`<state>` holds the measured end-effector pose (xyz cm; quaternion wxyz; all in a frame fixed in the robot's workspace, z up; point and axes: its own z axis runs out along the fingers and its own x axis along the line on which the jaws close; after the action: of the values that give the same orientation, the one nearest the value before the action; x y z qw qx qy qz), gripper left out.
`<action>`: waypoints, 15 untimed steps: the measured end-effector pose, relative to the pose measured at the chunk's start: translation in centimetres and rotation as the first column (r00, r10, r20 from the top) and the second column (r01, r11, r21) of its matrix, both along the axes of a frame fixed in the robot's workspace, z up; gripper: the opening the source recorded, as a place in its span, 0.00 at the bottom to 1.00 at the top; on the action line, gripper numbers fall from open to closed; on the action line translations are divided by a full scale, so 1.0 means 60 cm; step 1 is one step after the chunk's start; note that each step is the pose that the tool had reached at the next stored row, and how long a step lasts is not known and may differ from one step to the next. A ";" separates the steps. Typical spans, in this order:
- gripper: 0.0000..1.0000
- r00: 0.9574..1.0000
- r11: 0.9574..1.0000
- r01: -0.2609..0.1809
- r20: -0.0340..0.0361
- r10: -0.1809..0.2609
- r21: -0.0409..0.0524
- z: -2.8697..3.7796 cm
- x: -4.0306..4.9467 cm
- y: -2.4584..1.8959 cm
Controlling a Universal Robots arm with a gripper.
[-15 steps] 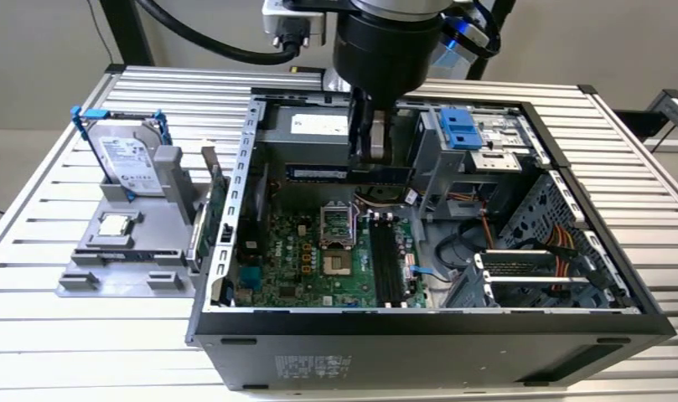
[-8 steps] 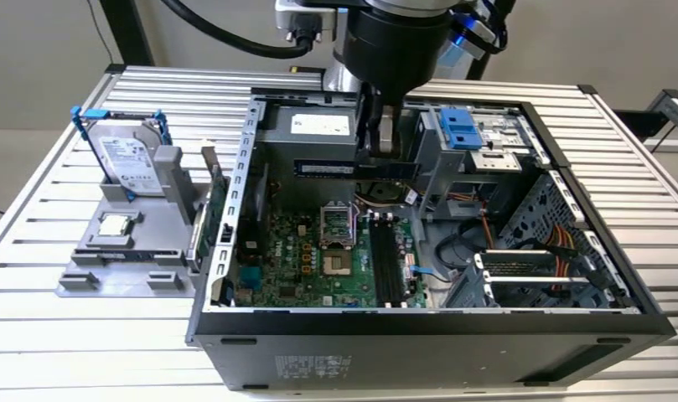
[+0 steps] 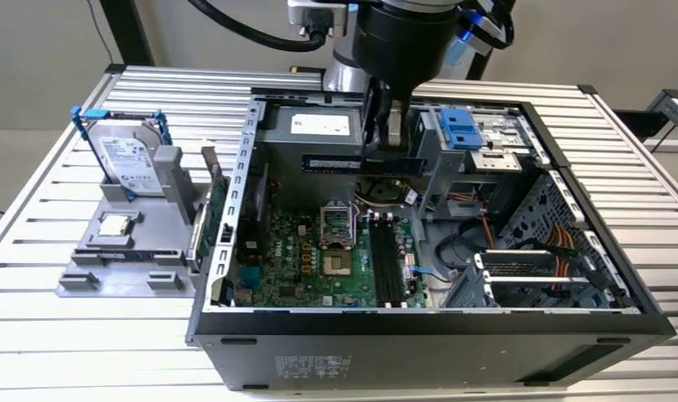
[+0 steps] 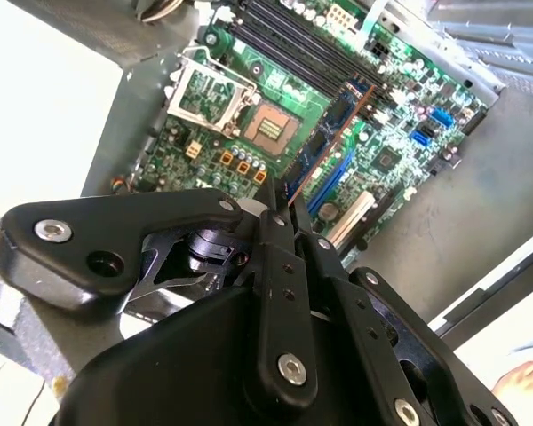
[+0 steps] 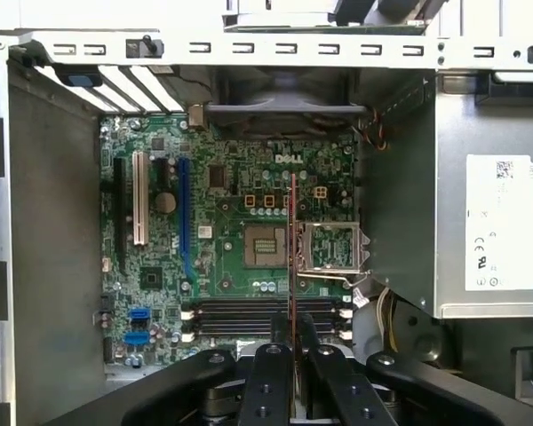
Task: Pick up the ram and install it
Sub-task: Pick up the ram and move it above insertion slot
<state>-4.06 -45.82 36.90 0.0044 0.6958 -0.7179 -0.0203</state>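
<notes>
Matte black gripper (image 5: pixel 292 330) clamps the ram (image 5: pixel 292 231) between its fingers (image 5: pixel 268 373), holding the thin flat stick edge-on above the glossy green motherboard (image 5: pixel 222 266) in the open steel case (image 3: pixel 245 159). Pick-up looks done; installation is in hand. Seating likely calls for turning the stick parallel to the long black memory slots (image 5: pixel 266 308), which it now crosses.

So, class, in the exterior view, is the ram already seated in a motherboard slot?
No, the ram hangs clamped between the fingers, above the motherboard.
</notes>
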 end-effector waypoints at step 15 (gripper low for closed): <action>0.00 1.000 1.000 0.000 0.000 0.000 0.000 0.000 0.039 0.0176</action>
<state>-1.72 -44.76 36.90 0.0044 0.6958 -0.7179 -0.0203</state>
